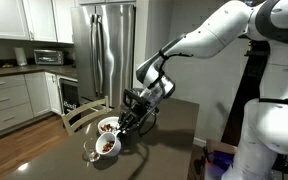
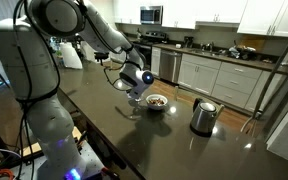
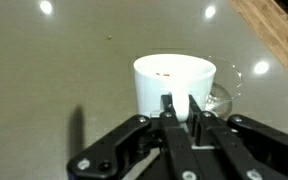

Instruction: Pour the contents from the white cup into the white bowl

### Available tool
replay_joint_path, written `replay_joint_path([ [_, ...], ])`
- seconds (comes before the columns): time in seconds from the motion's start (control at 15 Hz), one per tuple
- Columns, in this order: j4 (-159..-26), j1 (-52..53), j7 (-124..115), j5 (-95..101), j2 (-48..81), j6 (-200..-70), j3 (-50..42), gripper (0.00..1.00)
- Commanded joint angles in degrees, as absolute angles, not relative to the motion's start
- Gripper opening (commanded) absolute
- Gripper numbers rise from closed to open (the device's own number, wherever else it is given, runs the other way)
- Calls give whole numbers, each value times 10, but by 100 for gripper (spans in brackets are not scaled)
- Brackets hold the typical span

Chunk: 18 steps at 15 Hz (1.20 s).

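Wrist view gives me the clearest read: the hand [image 3: 181,103] is closed, its two fingers pinching the handle of the white cup [image 3: 174,78]. I judge that grip suits pouring, since it leaves the mouth free and lets me tip the cup by rolling the wrist. The cup sits square to the camera, so I judge the pour has not begun. A clear glass [image 3: 224,97] stands just behind the cup on the dark table [image 3: 44,80].

The white bowl [image 1: 111,121] is outside the wrist picture. In an exterior view it rests on the table just beside the cup, so the carry should be short.

The cup's base is off the table, though the fingers cover its lower part. Reddish-brown pieces show inside the rim, but I can't name the contents. In the exterior view with the steel kettle [image 2: 203,116], the hand covers most of the cup.
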State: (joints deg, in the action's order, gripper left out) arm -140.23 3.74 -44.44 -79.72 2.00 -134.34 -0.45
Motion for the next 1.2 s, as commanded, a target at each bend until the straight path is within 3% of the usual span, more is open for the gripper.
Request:
replay_joint_path([
  [0.0, -1400, 26, -470, -765, -5, -1345, -4, 4],
  [1.13, -1398, 22, -466, -698, -14, -1403, -3, 4],
])
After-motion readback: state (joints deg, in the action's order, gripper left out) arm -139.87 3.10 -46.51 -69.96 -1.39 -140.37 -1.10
